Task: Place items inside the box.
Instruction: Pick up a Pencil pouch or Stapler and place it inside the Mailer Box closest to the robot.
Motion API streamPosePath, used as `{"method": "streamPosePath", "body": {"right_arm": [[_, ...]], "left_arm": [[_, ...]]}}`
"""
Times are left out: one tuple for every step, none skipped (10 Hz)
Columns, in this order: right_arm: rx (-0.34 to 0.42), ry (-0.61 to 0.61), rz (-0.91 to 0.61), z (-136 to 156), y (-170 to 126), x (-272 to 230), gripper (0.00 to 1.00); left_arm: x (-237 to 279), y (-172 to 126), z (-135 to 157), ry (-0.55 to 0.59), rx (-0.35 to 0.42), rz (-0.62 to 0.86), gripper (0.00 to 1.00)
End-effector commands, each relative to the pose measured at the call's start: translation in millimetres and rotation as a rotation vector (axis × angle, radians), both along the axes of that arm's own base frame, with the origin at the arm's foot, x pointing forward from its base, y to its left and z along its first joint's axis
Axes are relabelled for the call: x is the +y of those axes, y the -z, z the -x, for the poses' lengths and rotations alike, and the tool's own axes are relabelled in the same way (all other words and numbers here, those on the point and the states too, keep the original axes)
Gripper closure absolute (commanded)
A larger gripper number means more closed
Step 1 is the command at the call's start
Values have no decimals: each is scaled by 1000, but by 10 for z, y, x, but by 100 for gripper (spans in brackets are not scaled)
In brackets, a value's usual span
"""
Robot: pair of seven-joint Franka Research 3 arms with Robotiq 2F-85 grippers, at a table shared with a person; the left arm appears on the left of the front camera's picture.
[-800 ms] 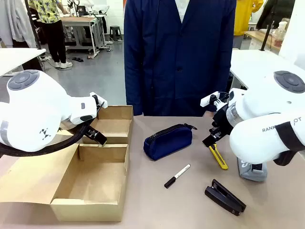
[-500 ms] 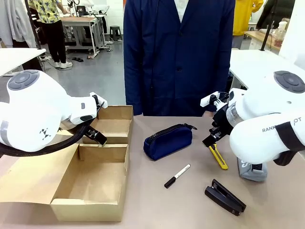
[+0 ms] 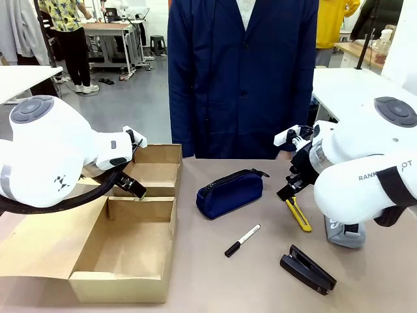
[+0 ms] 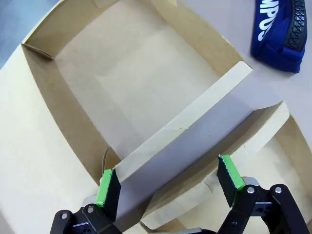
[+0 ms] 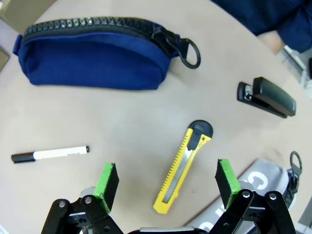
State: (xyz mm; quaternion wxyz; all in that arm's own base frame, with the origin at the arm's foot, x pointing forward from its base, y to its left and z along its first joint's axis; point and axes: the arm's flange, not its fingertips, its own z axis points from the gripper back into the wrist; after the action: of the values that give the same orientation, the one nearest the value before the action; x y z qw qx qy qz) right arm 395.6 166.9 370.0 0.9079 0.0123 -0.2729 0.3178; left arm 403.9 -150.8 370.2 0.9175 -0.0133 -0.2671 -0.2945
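Status: no item shows inside the box (image 3: 124, 279); the work is at its start.

Right gripper (image 5: 167, 179): jaws spread wide, holding nothing, hovering directly above the knife (image 5: 183, 168). The knife lies flat on the table (image 3: 215, 280), between the two pads in the wrist view, its length running roughly along the fingers' line of sight.

Other items, all on the table: pouch (image 5: 92, 63) beyond the knife, marker (image 5: 51, 154) to one side, stapler (image 5: 267, 96) well apart, grey piece (image 5: 261, 179) just beside one pad.

Left gripper (image 4: 169, 178): jaws spread, straddling a cardboard flap of the box. Whether a pad touches the flap cannot be told.

Judged step: pick up the knife with the right gripper.

Recommendations:
- Descend straight down and keep the wrist as it is, so the pads close across the knife's narrow width.
- Take it near mid-length; a grip at the black end would likely let it swing.
- Keep the pad nearest the grey piece clear of it, or both may be pinched together.
- Lift well above the pouch before crossing to the box.
- Release over the nearer, larger compartment, away from the left arm.
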Motion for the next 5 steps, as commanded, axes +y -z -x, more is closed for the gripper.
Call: {"method": "streamPosePath", "body": {"right_arm": [[0,1,-1,0,-1,-1,0],[0,1,-1,0,-1,-1,0],[0,1,-1,0,-1,-1,0],[0,1,-1,0,-1,-1,0],[0,1,-1,0,-1,-1,0]], "left_arm": [[0,0,0,0,0,0,0],[0,0,0,0,0,0,0],[0,0,0,0,0,0,0],[0,0,0,0,0,0,0],[0,0,0,0,0,0,0]]}}
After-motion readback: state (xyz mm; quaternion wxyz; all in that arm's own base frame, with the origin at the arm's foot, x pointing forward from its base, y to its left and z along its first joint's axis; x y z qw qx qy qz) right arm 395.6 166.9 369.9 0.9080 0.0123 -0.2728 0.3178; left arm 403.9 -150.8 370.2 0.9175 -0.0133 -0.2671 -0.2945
